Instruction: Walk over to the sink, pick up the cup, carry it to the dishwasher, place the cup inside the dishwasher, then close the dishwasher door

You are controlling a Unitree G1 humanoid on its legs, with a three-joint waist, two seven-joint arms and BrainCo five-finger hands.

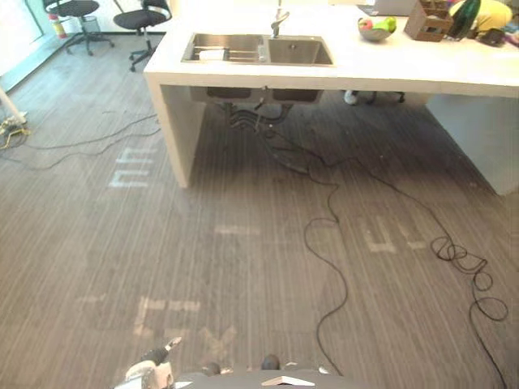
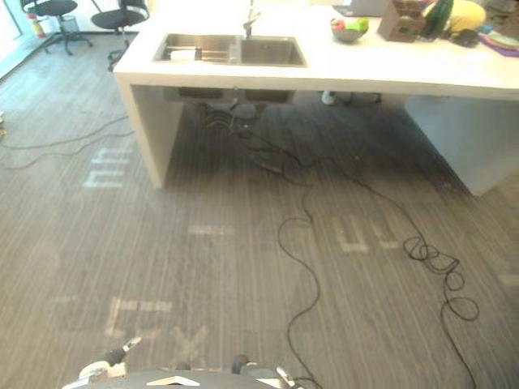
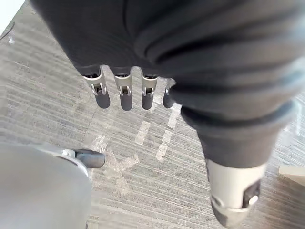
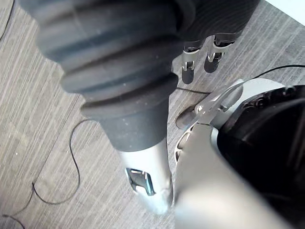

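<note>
Two black office chairs (image 1: 142, 20) on star bases stand at the far left, beyond the corner of the bench (image 1: 389, 69). The left robot hand (image 3: 157, 57) hangs low over the floor (image 1: 243, 267). Its silver, dark-tipped fingers (image 3: 125, 93) are straight and spread in a row, its thumb is apart from them, and it holds nothing. One of its fingertips also shows at the lower left of the left eye view.

The floor is grey carpet with a fine ribbed grain and a few worn pale tape marks. It lies broad and open from the robot up to the bench.

The bench is a thick, smooth white slab with square edges, carried at its left end by a flat white panel leg (image 1: 174, 121). A rectangular stainless-steel sink (image 1: 300, 53) with two basins is set flush into the top near that end, with a slim metal faucet (image 1: 278, 20) behind the divider. A small pale thing (image 1: 212, 54) lies in the left basin, too small to tell whether it is the cup.

Further right on the bench stand a grey bowl (image 1: 375, 31) of green and reddish fruit, then a brown wooden box (image 1: 428, 23), then a yellow rounded thing (image 1: 486, 14). A solid white block (image 1: 478, 138) supports the right end, and the space under the bench between the supports is open.

The right robot hand (image 4: 209, 28) also hangs over the carpet, fingers (image 4: 188, 67) loose and thumb apart, empty.
</note>
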